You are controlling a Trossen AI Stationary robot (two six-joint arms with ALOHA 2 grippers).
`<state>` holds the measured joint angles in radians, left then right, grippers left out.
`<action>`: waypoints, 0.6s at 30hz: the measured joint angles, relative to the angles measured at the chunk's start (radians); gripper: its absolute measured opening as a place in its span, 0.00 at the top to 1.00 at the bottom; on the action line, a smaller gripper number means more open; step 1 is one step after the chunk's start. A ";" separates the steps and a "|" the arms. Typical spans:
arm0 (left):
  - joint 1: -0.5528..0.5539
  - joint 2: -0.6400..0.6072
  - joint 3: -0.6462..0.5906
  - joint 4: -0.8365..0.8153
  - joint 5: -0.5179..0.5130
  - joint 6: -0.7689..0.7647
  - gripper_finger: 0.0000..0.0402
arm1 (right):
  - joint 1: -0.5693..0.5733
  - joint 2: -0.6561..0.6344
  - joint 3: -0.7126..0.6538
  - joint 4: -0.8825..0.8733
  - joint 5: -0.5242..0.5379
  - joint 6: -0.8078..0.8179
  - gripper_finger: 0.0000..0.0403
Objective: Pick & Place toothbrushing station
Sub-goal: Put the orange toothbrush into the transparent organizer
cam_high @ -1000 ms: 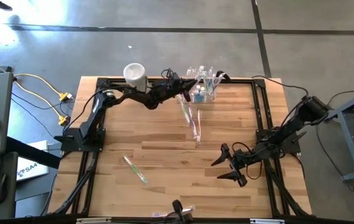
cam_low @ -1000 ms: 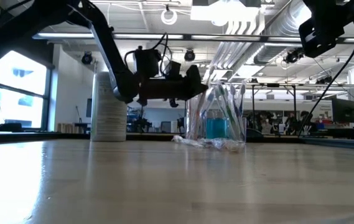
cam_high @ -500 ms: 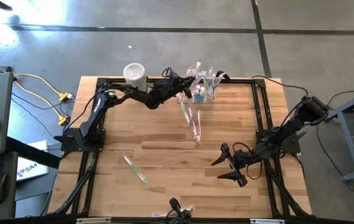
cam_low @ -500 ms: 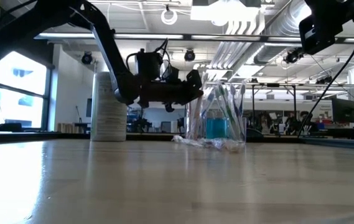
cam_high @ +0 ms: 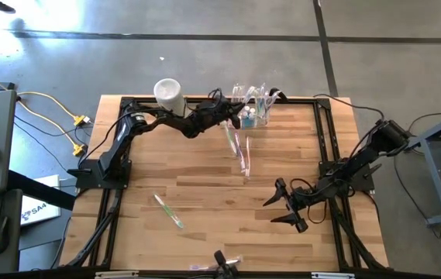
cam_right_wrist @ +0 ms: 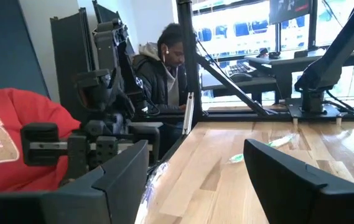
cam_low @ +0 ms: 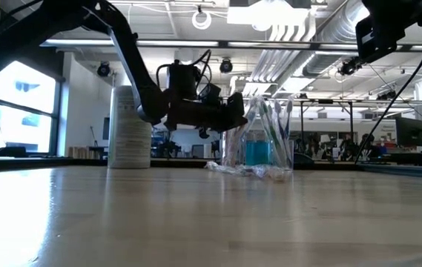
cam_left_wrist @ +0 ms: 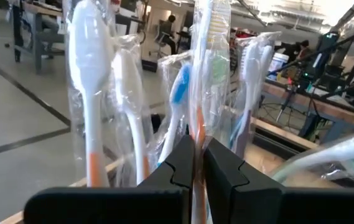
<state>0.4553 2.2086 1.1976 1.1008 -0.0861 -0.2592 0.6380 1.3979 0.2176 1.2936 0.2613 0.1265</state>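
The toothbrushing station (cam_high: 256, 115), a clear thin-walled holder with something blue inside, stands at the table's far edge, seen also in the low view (cam_low: 261, 147). Several wrapped toothbrushes stand upright in it (cam_left_wrist: 89, 93). My left gripper (cam_high: 239, 111) is level at the holder's left side, shut on one wrapped toothbrush (cam_left_wrist: 203, 68) that stands upright among the others. My right gripper (cam_high: 277, 211) waits open near the table's right front, with nothing between its fingers (cam_right_wrist: 195, 168). My left gripper pinches the wrapped toothbrush's thin orange handle (cam_left_wrist: 197, 135) between its two fingers. The fingers come level from the table's left and lie across the brush. The brush stands upright with its head up. Its lower end is hidden behind the fingers.
A whitish cylindrical container (cam_high: 167, 93) stands at the far left of the holder. Two wrapped toothbrushes (cam_high: 238, 149) lie mid-table and a green one (cam_high: 169, 211) lies front left. Black frame rails (cam_high: 325, 139) border the table. A person (cam_right_wrist: 164, 62) sits beyond the table.
My left gripper has sunk a little beside the holder and tipped its fingers down to level, staying shut. The wrapped toothbrush in it has come more upright among the standing brushes.
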 joint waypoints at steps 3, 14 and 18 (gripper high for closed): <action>-0.004 0.000 0.000 0.001 0.006 -0.004 0.97 | -0.014 0.000 0.000 0.001 0.001 0.000 0.37; -0.011 0.000 0.000 -0.002 0.027 -0.012 0.88 | -0.019 0.000 0.000 -0.002 -0.002 0.000 0.37; -0.011 0.000 0.000 -0.001 0.027 -0.075 0.83 | -0.019 0.000 0.000 -0.002 -0.002 0.000 0.37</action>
<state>0.4446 2.2086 1.1976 1.1003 -0.0589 -0.3341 0.6189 1.3975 0.2180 1.2911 0.2592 0.1268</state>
